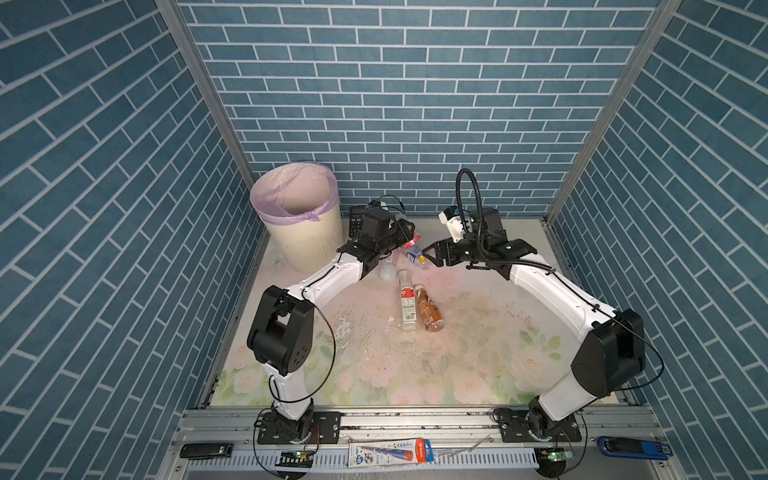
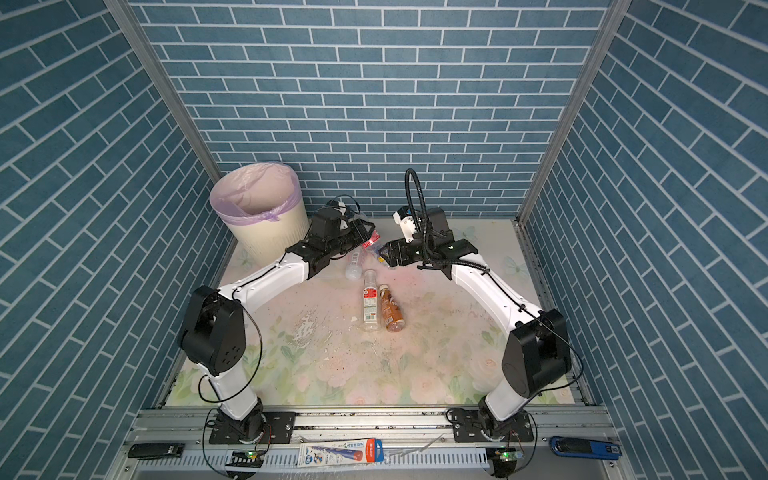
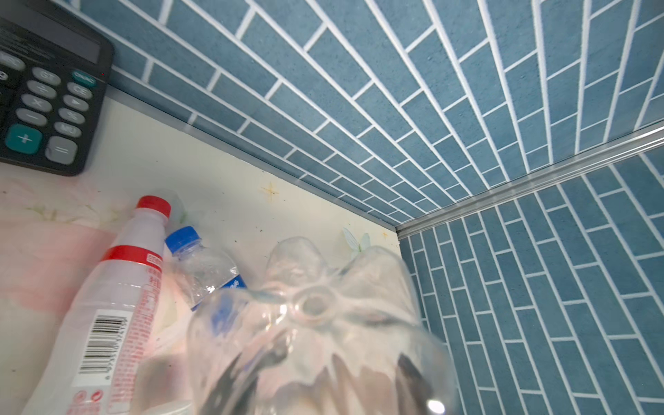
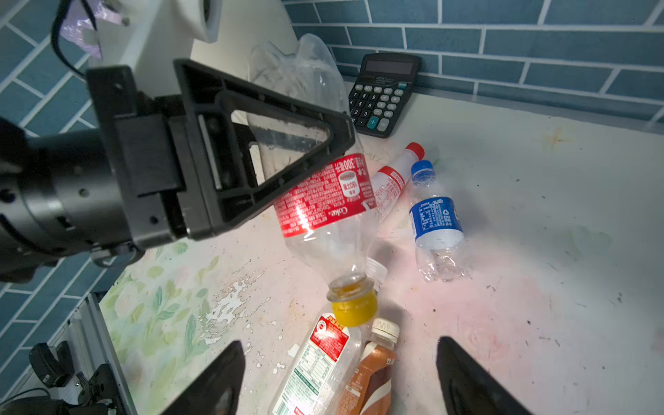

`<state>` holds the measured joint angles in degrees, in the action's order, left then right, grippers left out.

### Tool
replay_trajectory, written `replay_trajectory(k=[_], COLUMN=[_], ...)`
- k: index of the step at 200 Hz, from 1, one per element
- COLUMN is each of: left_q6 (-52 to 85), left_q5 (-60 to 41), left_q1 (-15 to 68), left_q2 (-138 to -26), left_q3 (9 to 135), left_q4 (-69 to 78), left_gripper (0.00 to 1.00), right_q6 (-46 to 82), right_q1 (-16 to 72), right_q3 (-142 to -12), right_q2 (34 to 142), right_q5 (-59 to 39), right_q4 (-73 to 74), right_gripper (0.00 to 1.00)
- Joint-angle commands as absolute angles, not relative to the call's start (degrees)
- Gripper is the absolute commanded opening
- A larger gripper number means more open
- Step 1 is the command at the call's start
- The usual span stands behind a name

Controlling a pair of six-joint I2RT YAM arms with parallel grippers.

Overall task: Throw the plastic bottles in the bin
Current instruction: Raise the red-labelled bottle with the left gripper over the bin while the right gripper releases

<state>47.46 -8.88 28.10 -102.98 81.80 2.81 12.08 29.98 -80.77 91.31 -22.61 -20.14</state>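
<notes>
Nearest the lens in the left wrist view, the petalled clear base of the Coke bottle (image 3: 316, 323) fills the lower centre. Left tool (image 1: 401, 233) is clamped on this bottle's body above the red label, holding it cap-down. Right tool (image 4: 339, 363) stands wide open and empty just beside the yellow cap.

Four more plastic bottles lie on the tabletop (image 1: 478, 340). A white bottle (image 4: 391, 179) with red cap and a crushed blue-labelled bottle (image 4: 434, 222) sit at centre right of the right wrist view. A red-and-white-labelled bottle (image 1: 408, 305) and a brown bottle (image 1: 429, 311) touch side by side at the centre of both top views.

Bin (image 1: 305, 245), upper left in both top views, shows only its lilac liner (image 1: 291, 214). No bottle is seen in it, though its depth is not fully in view. Judged so, the task is at an early carry, with every visible bottle left to bin.

Legible: "Coke" and "300" on the red label; a barcode on the white bottle; "+", "=" and "CE" on the calculator (image 3: 46, 93); "HB" on a pencil pack (image 1: 390, 453) at the lower edge.
</notes>
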Motion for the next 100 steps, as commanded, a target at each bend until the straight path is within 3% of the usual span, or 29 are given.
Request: replay_trajectory(k=[1,20,100], left_q6=[39.49,33.81,-2.15], left_q5=[-6.59,-5.04,5.87], left_q1=[27.36,26.77,26.72], left_q2=[-98.72,-97.04,-92.51], left_q3=[85.93,88.36,99.65], left_q4=[-1.63,-4.23,-10.12], left_gripper=[0.48,0.48,0.49], right_q6=[11.87,12.35,18.62], right_q1=[30.06,30.06,31.54], right_q3=[-78.34,-77.08,-74.33], right_q2=[88.55,86.92,83.26], right_q5=[-23.04,-23.01,-25.66], right_q4=[-18.99,-16.32,5.40], right_gripper=[0.94,0.99,0.99])
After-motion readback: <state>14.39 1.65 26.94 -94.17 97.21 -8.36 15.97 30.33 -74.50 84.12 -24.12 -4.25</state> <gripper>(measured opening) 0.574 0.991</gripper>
